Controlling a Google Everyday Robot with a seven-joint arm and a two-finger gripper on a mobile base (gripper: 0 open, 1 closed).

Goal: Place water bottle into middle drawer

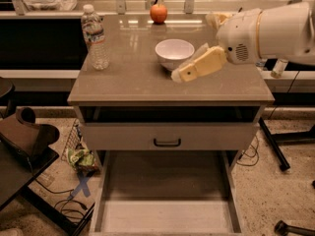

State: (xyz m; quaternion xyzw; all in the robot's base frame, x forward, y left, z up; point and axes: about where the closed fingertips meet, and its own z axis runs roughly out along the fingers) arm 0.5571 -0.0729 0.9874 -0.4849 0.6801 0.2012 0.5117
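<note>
1. At the far left, low beside the cabinet, there is a dark brown object (27,134). I cannot tell what it is. A little to its right, a green packet (81,159) lies on the speckled floor against the cabinet's left side.
2. The water bottle (94,38) stands upright on the cabinet top (133,85), in the left back part. Its white cap is on and nothing touches it. It is well apart from the gripper.
3. The middle drawer (165,215) is pulled out at the bottom of the view, as wide as the cabinet, and shows a pale floor between thin side walls. Above it sits a flat drawer front (123,136) with a small black handle. The bottle is up on the top, not in this drawer.
4. A red apple (158,14) rests at the back edge of the top, near the middle.
5. A white bowl (174,52) stands upright, slightly right of the middle, in front of the apple.
6. The gripper (179,75) is pale yellow and hangs well above the top. Its tip is higher than the bowl, on the front right side and points to the left. It is open.
7. The white arm (275,33) comes in from the right edge, above the right part of the top.
</note>
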